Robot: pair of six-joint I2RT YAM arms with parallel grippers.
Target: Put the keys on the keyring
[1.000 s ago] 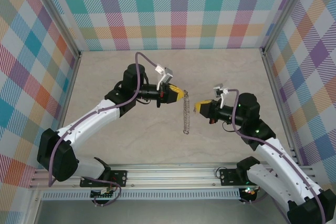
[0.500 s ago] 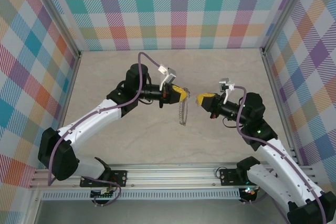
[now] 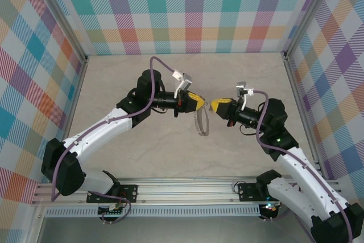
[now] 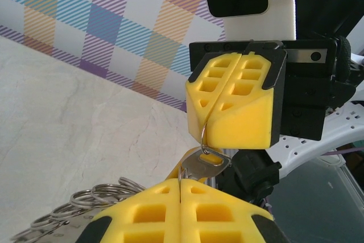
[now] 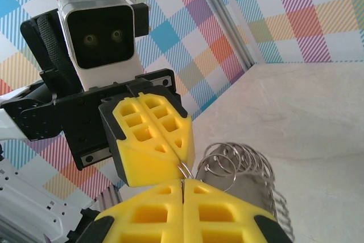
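Note:
My left gripper (image 3: 198, 102) and right gripper (image 3: 215, 105) meet tip to tip above the middle of the table, both shut. The keyring (image 3: 201, 124), a floppy chain of silvery rings, hangs from the left gripper's tip. In the left wrist view my left gripper (image 4: 181, 183) pinches a thin wire of the keyring (image 4: 85, 200). The right gripper (image 4: 211, 119) pinches a wire loop that passes through the slot of the small silver key (image 4: 199, 169). In the right wrist view that loop spans from my right gripper (image 5: 183, 181) to the left gripper (image 5: 176, 152), with the keyring (image 5: 244, 166) bunched beside them.
The beige tabletop (image 3: 142, 157) lies well below both grippers. Plaid walls (image 3: 187, 9) close the back and both sides. An aluminium rail (image 3: 182, 189) runs along the near edge between the arm bases.
The right gripper rose, its tip still close to the left gripper's. The left gripper shifted slightly right, and the hanging chain swung and bunched up shorter.

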